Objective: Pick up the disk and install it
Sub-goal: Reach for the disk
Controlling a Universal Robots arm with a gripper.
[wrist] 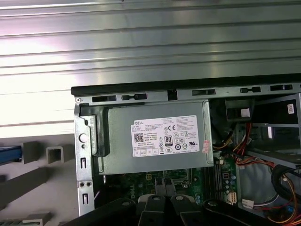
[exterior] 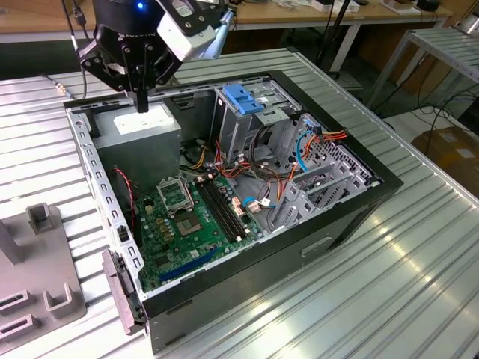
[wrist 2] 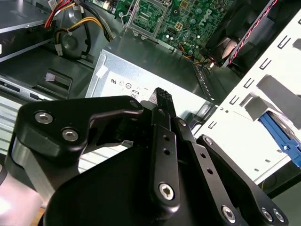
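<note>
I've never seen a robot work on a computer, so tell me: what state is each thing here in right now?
Gripper: shut, empty, above the power supply.
Computer case: lying on its side, open, innards exposed.
Power supply: seated in the case corner.
Blue latch: on top of the drive cage.
Disk: blue edge visible outside the case by a grey holder, not gripped.

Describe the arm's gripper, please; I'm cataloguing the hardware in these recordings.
The gripper is matte black, with jointed link-bar fingers pinned by silver screws. A blue light glows on its body, and a white-and-grey camera box is mounted beside it.
</note>
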